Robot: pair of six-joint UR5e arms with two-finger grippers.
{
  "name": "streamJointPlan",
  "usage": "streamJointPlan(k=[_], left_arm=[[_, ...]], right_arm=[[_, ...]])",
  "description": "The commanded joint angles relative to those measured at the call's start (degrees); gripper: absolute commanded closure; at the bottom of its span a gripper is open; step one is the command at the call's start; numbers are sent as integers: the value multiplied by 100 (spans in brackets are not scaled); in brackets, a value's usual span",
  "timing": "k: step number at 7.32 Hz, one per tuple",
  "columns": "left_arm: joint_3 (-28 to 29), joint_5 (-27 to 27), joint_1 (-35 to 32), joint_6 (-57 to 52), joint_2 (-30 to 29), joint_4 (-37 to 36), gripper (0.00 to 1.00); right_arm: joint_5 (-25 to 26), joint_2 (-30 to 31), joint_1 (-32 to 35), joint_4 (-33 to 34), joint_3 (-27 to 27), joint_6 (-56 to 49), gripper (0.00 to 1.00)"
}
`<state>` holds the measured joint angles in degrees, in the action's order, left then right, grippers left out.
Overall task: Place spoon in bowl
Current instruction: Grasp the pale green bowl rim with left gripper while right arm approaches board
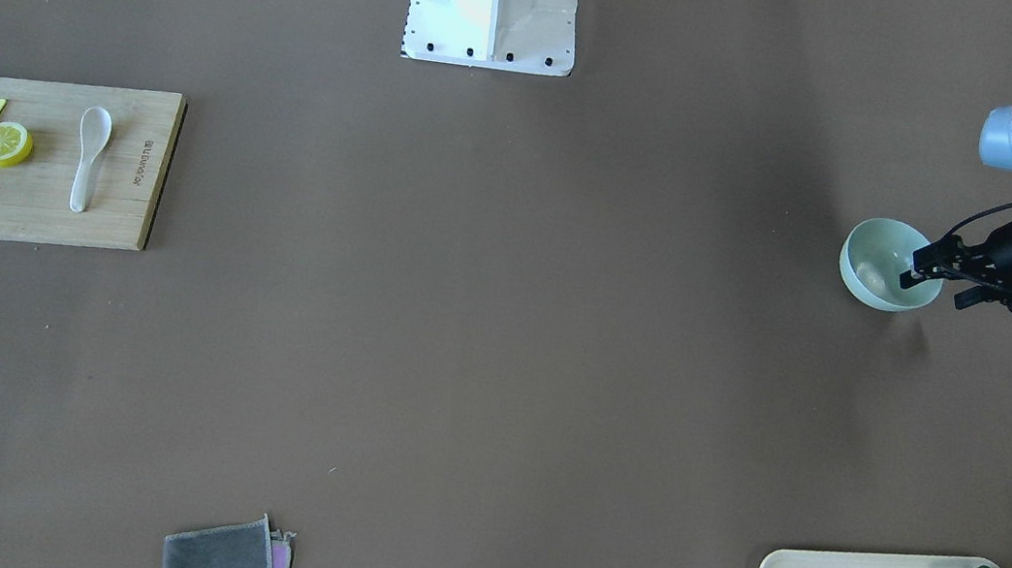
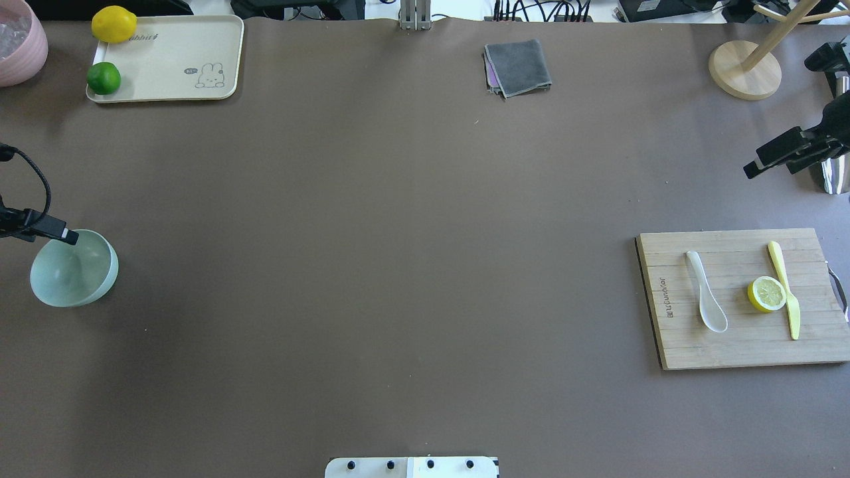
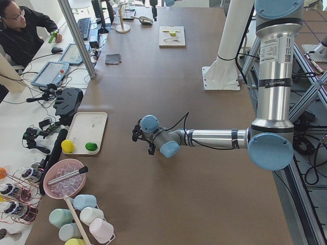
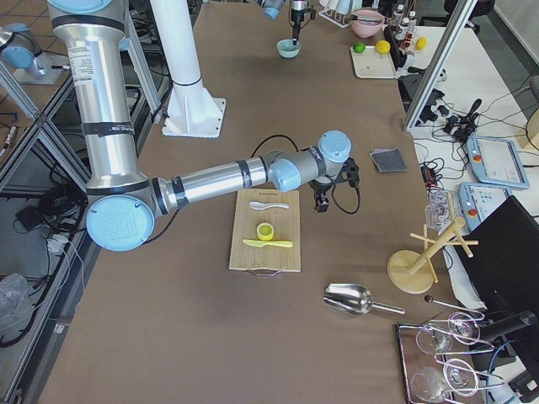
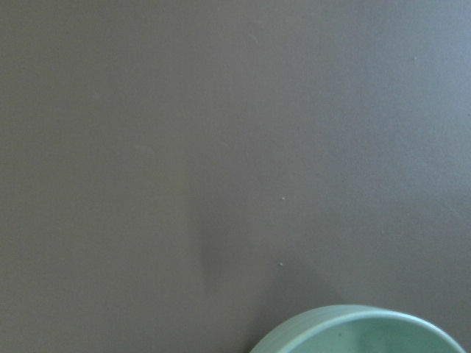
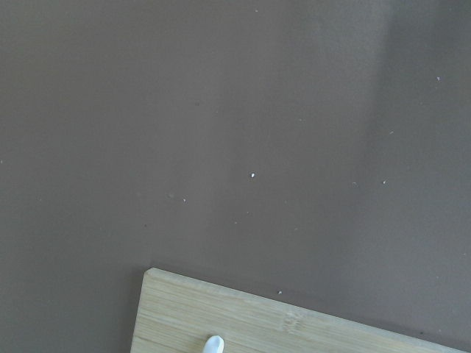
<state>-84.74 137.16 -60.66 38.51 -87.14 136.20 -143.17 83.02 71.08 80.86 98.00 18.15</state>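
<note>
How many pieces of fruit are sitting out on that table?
3. A whole lemon and a lime sit on the cream tray; a cut lemon lies on the wooden cutting board, beside the yellow knife.

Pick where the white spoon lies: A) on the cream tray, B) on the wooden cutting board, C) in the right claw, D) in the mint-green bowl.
B: the spoon lies flat on the cutting board, beside the lemon slice without touching it, far from the bowl.

The tray (image 2: 166, 79) reads "abbit"; the mark printed on the cutting board (image 2: 730, 345) is illegible.
</note>
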Motion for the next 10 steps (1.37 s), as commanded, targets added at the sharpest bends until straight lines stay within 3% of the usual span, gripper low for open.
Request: streamJointPlan(k=[1, 2, 3, 6, 8, 9, 10], left_arm=[[11, 55, 54, 51, 223, 257, 51], [-24, 65, 54, 51, 232, 284, 83], [-33, 65, 54, 69, 232, 345, 100], [-339, 65, 37, 550, 215, 319, 100], [-508, 143, -25, 988, -213, 162, 100], [-552, 135, -25, 1427, -529, 22, 100], [-578, 118, -7, 1971, -898, -84, 100]], right_arm=[[0, -5, -6, -9, 0, -4, 0], [0, -5, -6, -9, 9, 5, 0], [0, -5, -15, -9, 26, 5, 0], [-9, -5, -33, -9, 70, 39, 0], [69, -5, -382, -9, 438, 775, 0], [296, -5, -611, -9, 579, 1091, 0], [882, -5, -900, -78, 702, 1295, 0]])
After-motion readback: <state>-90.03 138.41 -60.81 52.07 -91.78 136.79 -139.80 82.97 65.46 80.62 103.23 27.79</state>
